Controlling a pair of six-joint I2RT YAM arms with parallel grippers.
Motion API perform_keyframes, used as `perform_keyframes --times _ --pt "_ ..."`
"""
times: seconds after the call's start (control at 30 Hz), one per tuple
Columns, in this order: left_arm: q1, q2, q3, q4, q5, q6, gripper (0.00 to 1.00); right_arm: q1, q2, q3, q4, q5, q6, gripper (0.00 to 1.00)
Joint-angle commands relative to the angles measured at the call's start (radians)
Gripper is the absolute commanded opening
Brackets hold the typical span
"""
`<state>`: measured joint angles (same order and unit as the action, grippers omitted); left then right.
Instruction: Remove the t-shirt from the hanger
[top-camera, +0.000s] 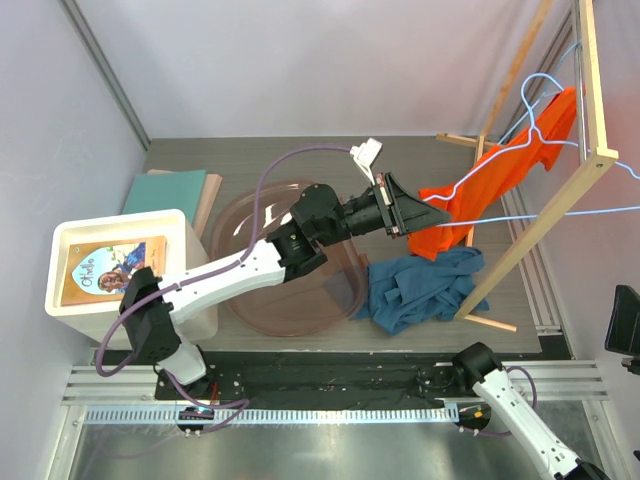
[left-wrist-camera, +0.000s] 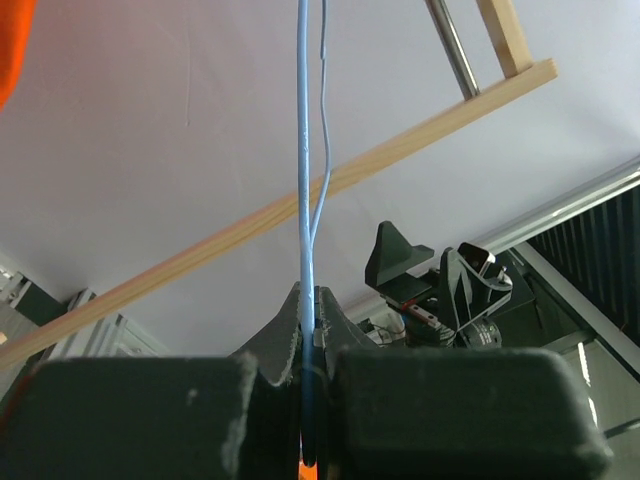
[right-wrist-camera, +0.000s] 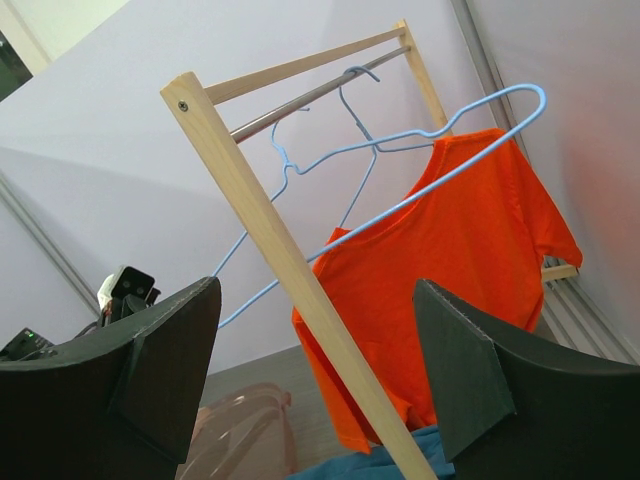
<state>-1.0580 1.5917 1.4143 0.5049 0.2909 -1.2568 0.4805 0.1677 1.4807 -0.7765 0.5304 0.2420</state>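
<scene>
Left gripper clamps hanger wire, seemingly at t-shirt edge; right gripper agape.

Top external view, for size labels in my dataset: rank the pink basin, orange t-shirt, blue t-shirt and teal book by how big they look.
1. pink basin
2. orange t-shirt, which hangs nearer the camera, so its lead over the next is unsure
3. blue t-shirt
4. teal book

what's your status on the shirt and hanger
Left gripper shut on hanger wire. Right gripper open, empty. Orange t-shirt not yet off it. Rack post before right gripper.
</scene>
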Motion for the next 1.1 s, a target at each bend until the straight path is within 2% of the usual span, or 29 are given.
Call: perform_keyframes --times 0.0,0.2,0.27,0.37,0.57,0.8,1.07 --pt "-0.011 -0.049 0.000 0.057 0.103 0.007 0.00 0.001 -0.002 -0.007 0.019 -0.001 0.000 0.83" --pt "-0.011 -0.056 0.009 0.035 0.103 0.075 0.00 0.001 -0.002 -0.014 0.017 -0.003 0.003 0.83" --pt "-0.011 -0.068 0.020 0.023 0.099 0.178 0.00 0.001 -0.004 -0.014 0.017 0.000 0.002 0.83" --pt "-0.011 -0.076 0.078 -0.098 0.091 0.345 0.00 0.001 0.006 -0.011 0.019 0.000 0.002 0.83" --pt "-0.003 -0.098 0.097 -0.149 0.132 0.461 0.00 0.003 0.094 0.055 -0.033 -0.012 -0.004 0.83" --pt "0.004 -0.061 0.057 0.040 0.209 0.310 0.00 0.003 0.148 0.070 -0.044 0.017 0.033 0.83" --pt "0.004 -0.079 -0.025 0.020 0.122 0.192 0.00 0.003 0.190 0.107 -0.069 0.046 0.036 0.83"
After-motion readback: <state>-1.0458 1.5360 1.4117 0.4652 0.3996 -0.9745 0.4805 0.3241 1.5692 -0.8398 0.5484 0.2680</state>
